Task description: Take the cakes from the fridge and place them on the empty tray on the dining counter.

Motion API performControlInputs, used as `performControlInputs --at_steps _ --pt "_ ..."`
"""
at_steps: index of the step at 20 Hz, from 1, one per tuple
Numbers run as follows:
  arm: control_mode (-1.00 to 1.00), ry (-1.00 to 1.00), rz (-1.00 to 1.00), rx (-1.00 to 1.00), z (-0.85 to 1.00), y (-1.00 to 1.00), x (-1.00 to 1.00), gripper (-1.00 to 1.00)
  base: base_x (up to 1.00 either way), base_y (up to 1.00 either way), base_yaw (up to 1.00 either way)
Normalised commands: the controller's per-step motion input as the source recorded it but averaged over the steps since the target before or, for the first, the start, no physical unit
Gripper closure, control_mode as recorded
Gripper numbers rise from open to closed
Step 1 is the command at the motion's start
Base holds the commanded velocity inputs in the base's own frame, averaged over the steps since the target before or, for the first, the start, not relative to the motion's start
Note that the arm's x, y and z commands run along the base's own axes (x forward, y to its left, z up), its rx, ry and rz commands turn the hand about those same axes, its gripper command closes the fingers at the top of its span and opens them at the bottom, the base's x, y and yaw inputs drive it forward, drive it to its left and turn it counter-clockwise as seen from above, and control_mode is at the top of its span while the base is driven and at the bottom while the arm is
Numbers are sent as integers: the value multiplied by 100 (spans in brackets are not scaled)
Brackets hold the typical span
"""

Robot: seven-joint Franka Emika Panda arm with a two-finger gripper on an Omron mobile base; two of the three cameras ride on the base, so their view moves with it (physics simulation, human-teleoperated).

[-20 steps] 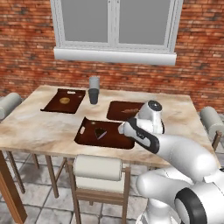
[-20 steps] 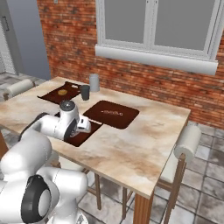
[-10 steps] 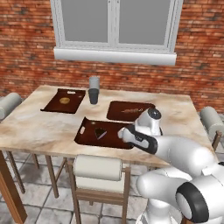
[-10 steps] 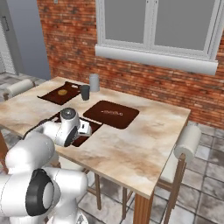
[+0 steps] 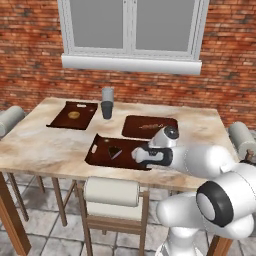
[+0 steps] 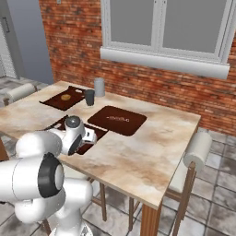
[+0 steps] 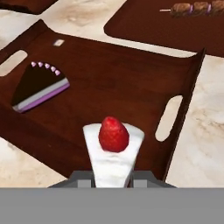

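Observation:
My gripper is shut on the white cake, a wedge slice with a red strawberry on top. It hangs low over the near right rim of the dark brown tray. The chocolate cake lies on the tray's left part. In the left base view, the gripper is at the right end of the tray, with the chocolate cake just left of it. From the right base view, the gripper and arm cover much of the tray. The tray rests on the marble dining counter.
A like tray with a round biscuit sits at the back left, and another with a long stick lies behind the gripper. Two cups stand between them. White-cushioned chairs ring the table. The grey fridge stands far left.
The arm has come down and slightly left over the tray's right end, carrying the white cake lower. The chocolate cake has not moved.

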Motion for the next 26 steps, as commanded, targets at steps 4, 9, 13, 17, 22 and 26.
performControlInputs --at_steps 4,9,13,17,22,26 --pt "-100 1 0 0 -26 2 21 100 0 0 0" --pt "-100 0 0 0 -24 0 19 100 0 0 0" --pt "-100 0 0 0 -23 0 19 100 0 0 0" --pt "-100 0 0 0 -25 1 21 100 0 0 0" --pt "-100 0 0 0 -20 2 12 -100 0 0 0" --pt "-100 -1 0 0 0 -7 -2 -100 0 0 0"
